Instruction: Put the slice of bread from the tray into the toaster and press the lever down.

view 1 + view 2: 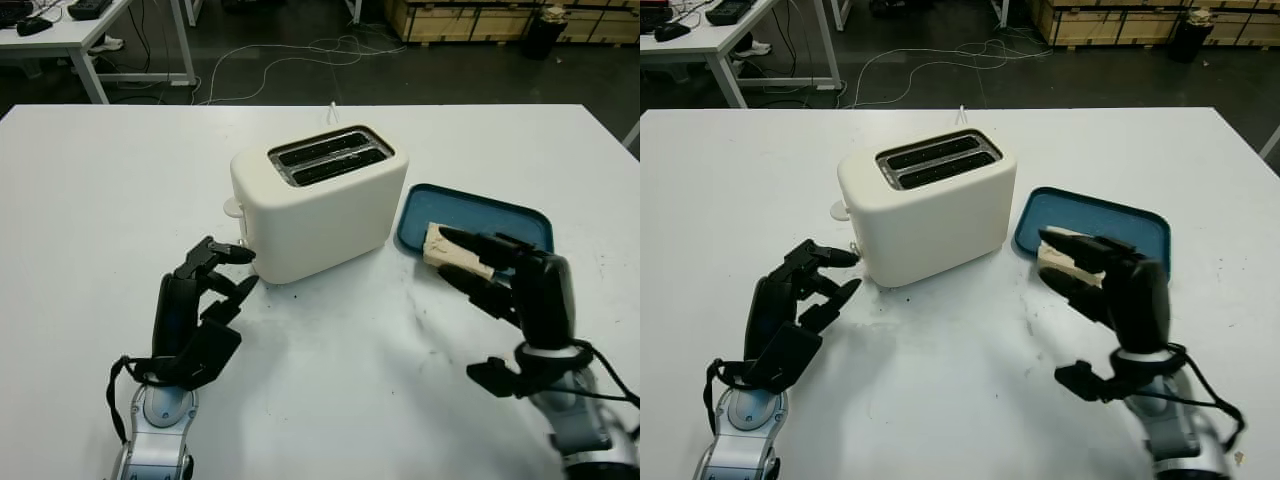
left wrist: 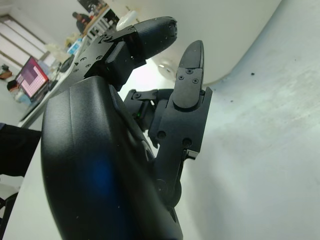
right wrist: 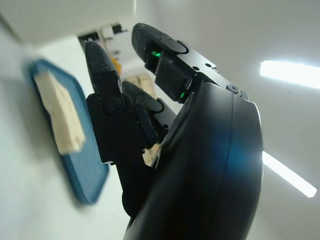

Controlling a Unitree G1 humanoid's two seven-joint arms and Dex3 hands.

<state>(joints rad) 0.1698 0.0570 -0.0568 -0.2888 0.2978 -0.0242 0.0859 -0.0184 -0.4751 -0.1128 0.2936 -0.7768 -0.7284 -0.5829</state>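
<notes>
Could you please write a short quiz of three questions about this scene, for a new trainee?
1. True or false: a slice already sits in a slot of the toaster.
2. Where is the slice of bread?
A. on the blue tray
B. on the bare table
C. in the left hand
3. Fill in: the left hand is nearly closed beside the toaster's ____ end.

Key:
1. False; both slots look empty.
2. A; the right hand reaches over the slice but has not yet lifted it.
3. Lever.
</notes>
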